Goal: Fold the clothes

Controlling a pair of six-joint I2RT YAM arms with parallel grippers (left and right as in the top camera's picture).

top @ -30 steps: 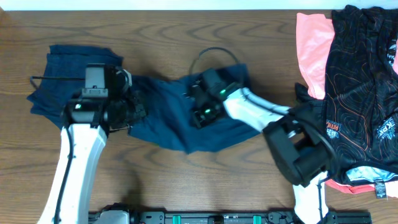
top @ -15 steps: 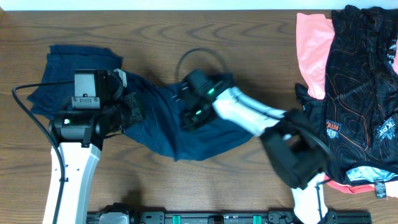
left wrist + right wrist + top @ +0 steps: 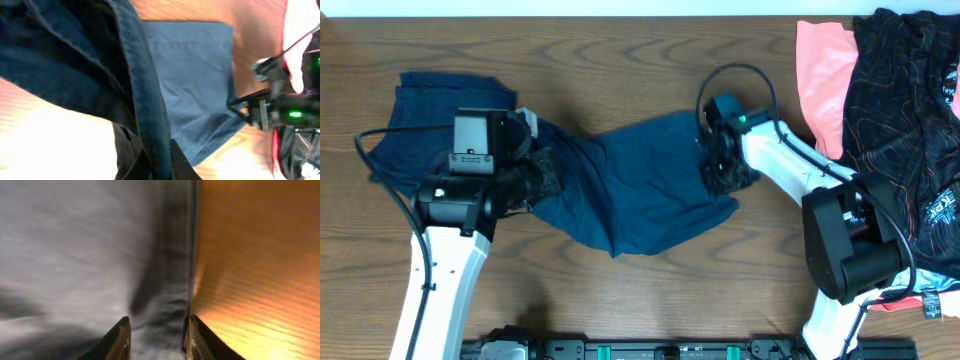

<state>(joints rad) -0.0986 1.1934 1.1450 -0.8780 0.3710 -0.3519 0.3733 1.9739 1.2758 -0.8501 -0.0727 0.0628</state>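
Left jaws: clenched on dark navy-blue soft cloth shorts [image 3: 640, 190]
Right jaws: closing on their hem
Progress: I've folded nothing yet

Cropped, blurred, covered
The pink-and-black pile [image 3: 900, 130] is cropped at the overhead's right edge; the navy cloth [image 3: 75, 255] is blurred in the right wrist view and partly covered by the left arm [image 3: 470, 190].

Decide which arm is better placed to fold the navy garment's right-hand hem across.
Probably right: the right end effector already straddles that hem of the navy garment, while the left end effector holds bunched cloth at the opposite side.
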